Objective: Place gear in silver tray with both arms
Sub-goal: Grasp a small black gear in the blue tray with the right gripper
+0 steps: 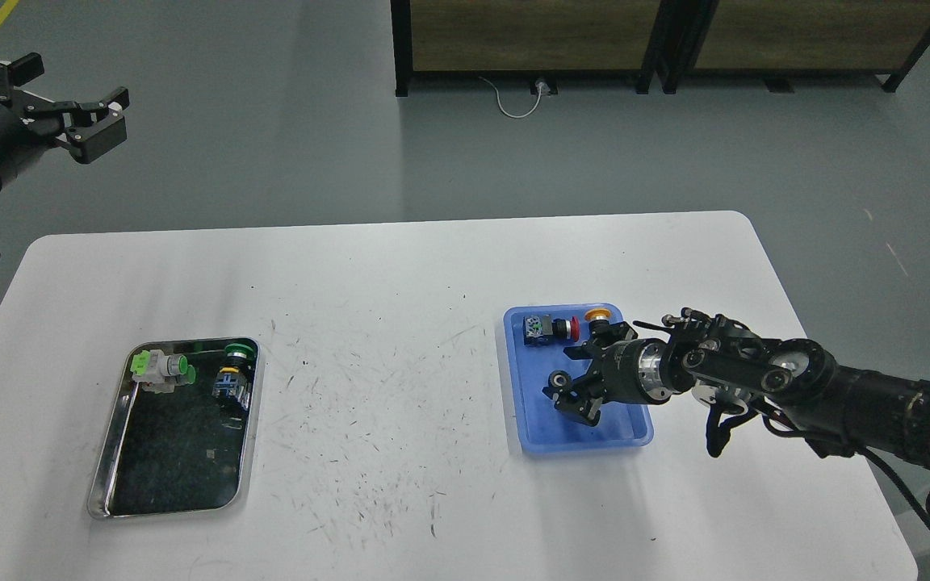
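Note:
The silver tray [175, 457] lies at the table's left front. It holds a green-and-white switch part [161, 369] and a green-capped button [236, 371] at its far end. My right gripper [568, 382] is low inside the blue plastic tray [535, 430]. Its fingers are spread around a small dark round part [559, 379]; I cannot tell if they touch it. A red-capped button [548, 328] and a yellow-capped one [596, 315] lie at the blue tray's far end. My left gripper [106, 119] is open and empty, raised high, beyond the table's far left corner.
The white table [384, 387] is scuffed in the middle, between the two trays. Dark-framed wooden cabinets [529, 40] stand on the floor behind, with a white cable [517, 101] at their foot.

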